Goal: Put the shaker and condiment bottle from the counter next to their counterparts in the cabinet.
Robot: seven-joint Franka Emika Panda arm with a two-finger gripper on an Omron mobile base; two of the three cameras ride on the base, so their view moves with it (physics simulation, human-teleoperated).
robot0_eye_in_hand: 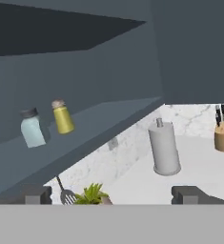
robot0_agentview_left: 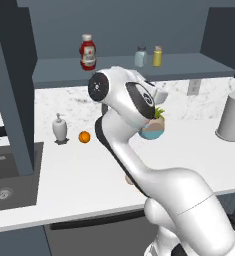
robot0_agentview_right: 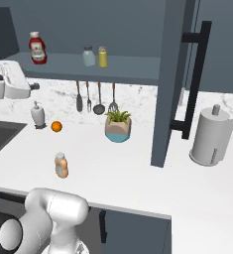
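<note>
Now swing down to the peach bottle (robot0_agentview_right: 61, 165) on the counter (robot0_agentview_right: 138, 173), gripper (robot0_eye_in_hand: 111, 194) spread wide and empty, keeping clear of the plant (robot0_agentview_right: 118, 125).

On the white marbled surface (robot0_agentview_right: 138, 183) a soap dispenser (robot0_agentview_right: 37, 114) stands just beside an orange (robot0_agentview_right: 56, 126), a potted plant (robot0_agentview_right: 118, 126) sits below hanging utensils (robot0_agentview_right: 95, 99), a paper towel roll (robot0_agentview_right: 211, 136) stands far right, and a knife block (robot0_eye_in_hand: 223, 133) beyond it.
</note>
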